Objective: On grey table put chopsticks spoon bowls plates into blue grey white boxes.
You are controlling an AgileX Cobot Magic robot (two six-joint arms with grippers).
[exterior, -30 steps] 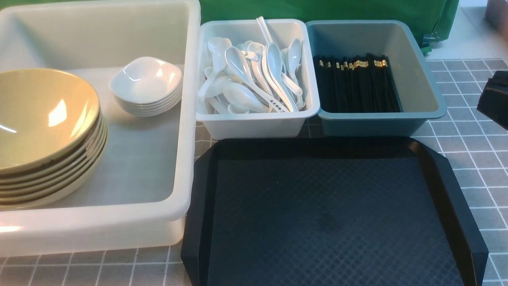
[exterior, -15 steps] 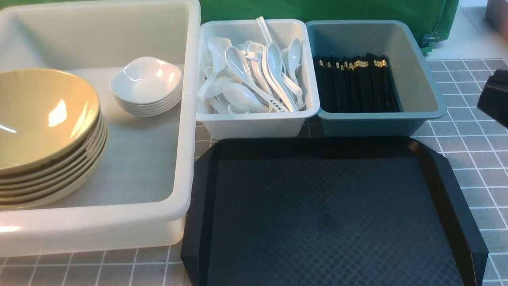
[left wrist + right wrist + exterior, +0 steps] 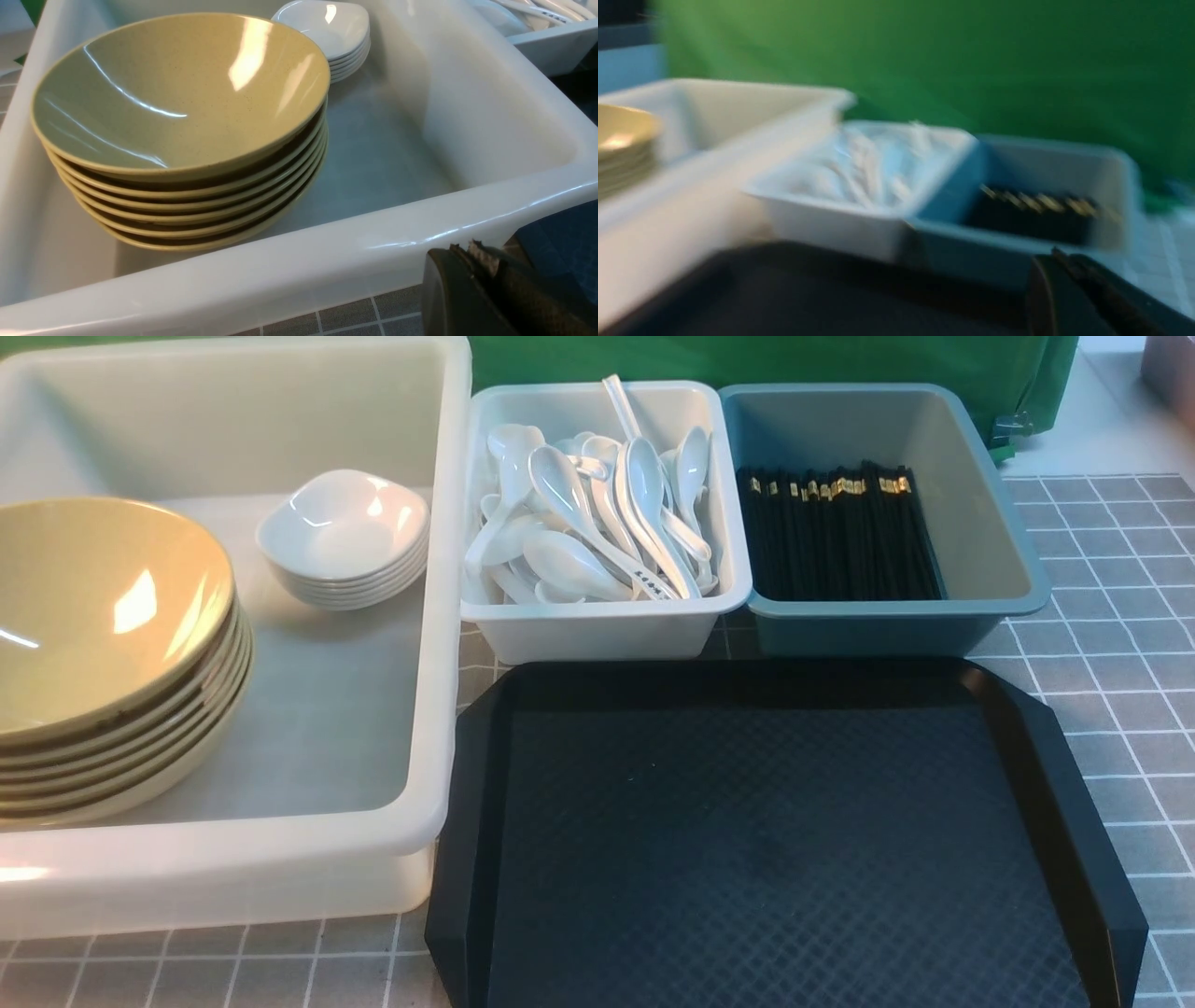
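No tableware is seen loose on the grey table (image 3: pixel 1102 644), and the black tray (image 3: pixel 775 840) at near centre carries nothing, so sorting is judged complete or nearly so. The bowls (image 3: pixel 93 607) are stacked at the near left of the large white tub (image 3: pixel 439 616), with the plates (image 3: pixel 344 537) stacked farther back and to their right. The spoons (image 3: pixel 597 523) are heaped in the white box (image 3: pixel 597 630), and the chopsticks (image 3: pixel 836 532) are laid in the blue-grey box (image 3: pixel 896 630) with their long axes running near to far. The left gripper (image 3: pixel 472 254) is held just outside the tub's near wall, nearest the bowls; its jaws are closed on nothing. The right gripper (image 3: pixel 1057 261) is likewise closed and empty, on the near side of the blue-grey box.
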